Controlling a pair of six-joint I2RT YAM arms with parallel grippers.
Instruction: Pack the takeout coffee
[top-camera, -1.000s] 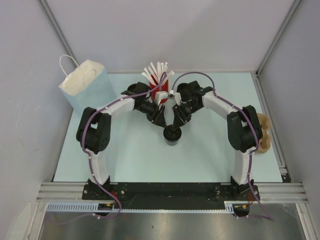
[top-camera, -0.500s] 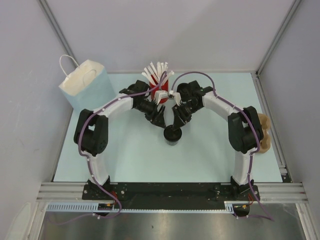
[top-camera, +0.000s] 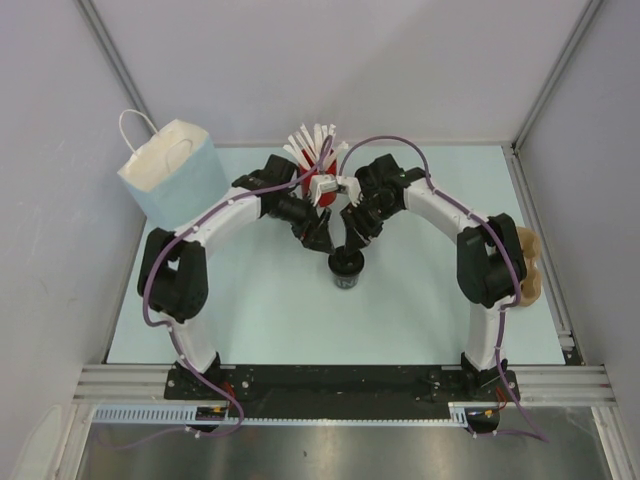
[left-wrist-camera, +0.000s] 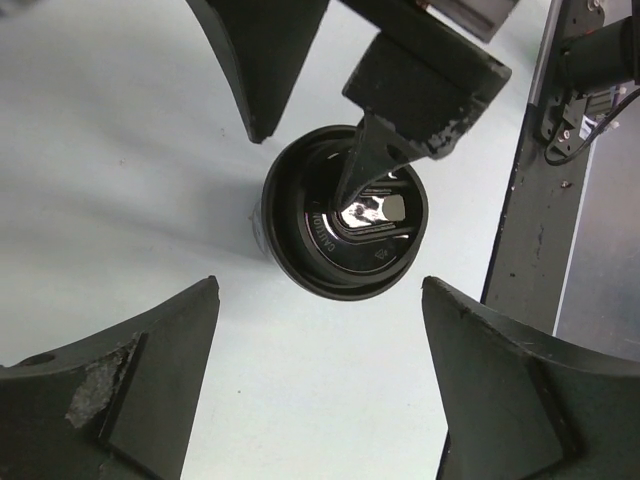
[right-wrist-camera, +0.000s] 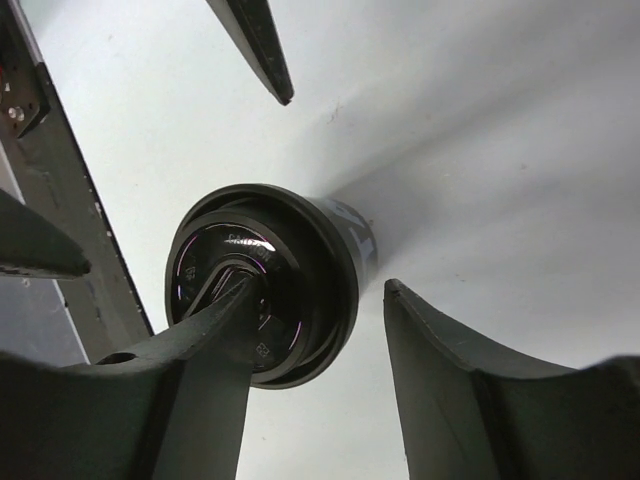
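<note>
Since the earlier frame the left arm's elbow has swung out toward the lower left of the overhead view, and both hands have edged a little toward the top. The takeout coffee (top-camera: 345, 268) stands where it stood, upright on the pale bench (top-camera: 250, 310) near the middle.

The left hand (left-wrist-camera: 320, 283) is spread wide, holding nothing, with its fingers apart on either side above the cup. The right hand (right-wrist-camera: 318, 288) is also open and grips nothing. One finger's tip lies on the recessed middle of the black lid, apparently touching it, while the other finger stands clear beside the cup's wall.

Raised lettering on the lid reads "CAUTION"; the smaller marks beside it are too fine to read.

Behind the hands, toward the top of the overhead frame, a red cup (top-camera: 309, 186) holds a fan of white sticks (top-camera: 312, 140). A light blue paper bag (top-camera: 175, 175) with white handles stands at the upper left. A tan cardboard tray (top-camera: 530, 265) is partly hidden behind the right arm at the right edge.
</note>
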